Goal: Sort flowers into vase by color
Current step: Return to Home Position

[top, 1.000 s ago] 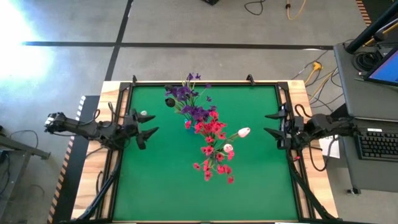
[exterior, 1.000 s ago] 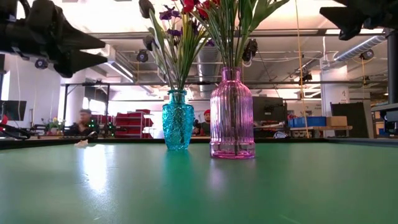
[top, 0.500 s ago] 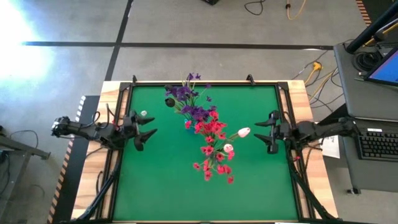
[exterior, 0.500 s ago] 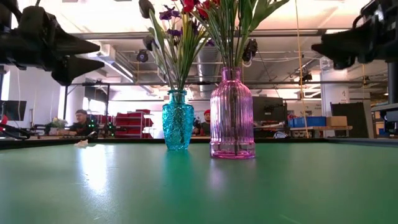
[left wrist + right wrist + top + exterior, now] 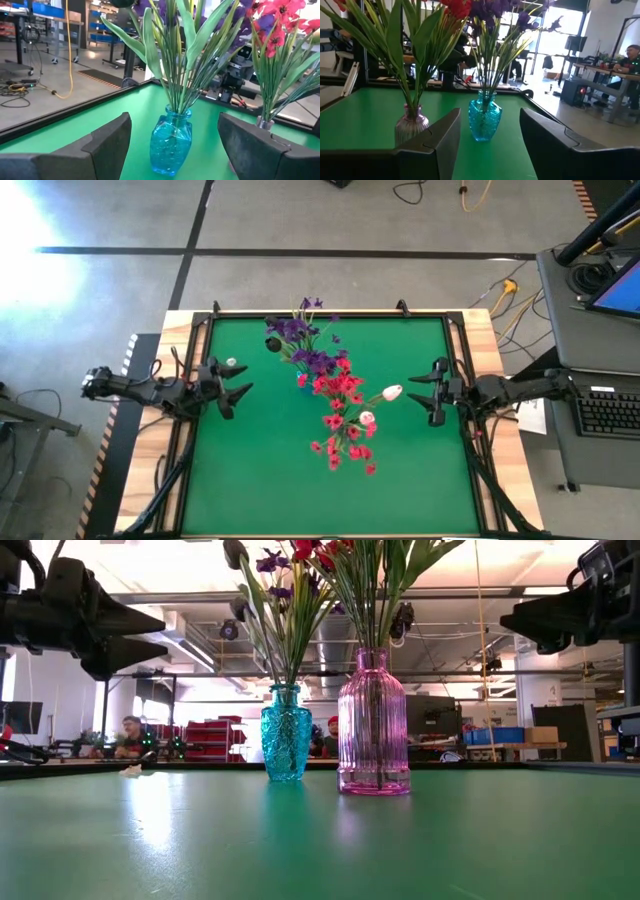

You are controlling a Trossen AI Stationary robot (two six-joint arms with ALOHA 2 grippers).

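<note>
A teal vase (image 5: 287, 732) holds the purple flowers (image 5: 297, 338). Beside it a pink vase (image 5: 373, 722) holds the red flowers (image 5: 344, 412) and white-pink tulip buds (image 5: 391, 392). Both vases stand upright by their bases on the green mat (image 5: 260, 480), near its middle. My left gripper (image 5: 240, 400) hovers open at the mat's left edge, pointing level at the vases (image 5: 172, 120). My right gripper (image 5: 412, 391) hovers open over the mat's right part, pointing level at them (image 5: 490, 112). Neither has anything between its fingers.
A small white scrap (image 5: 231, 362) lies on the mat near my left gripper. A desk with a keyboard (image 5: 608, 412) stands off the table's right side. People sit in the room beyond the far edge (image 5: 131, 732). The mat's near half is bare.
My right gripper has come down and toward the table's left, from the right edge out over the mat, then held still. Vases and flowers stand as before.
</note>
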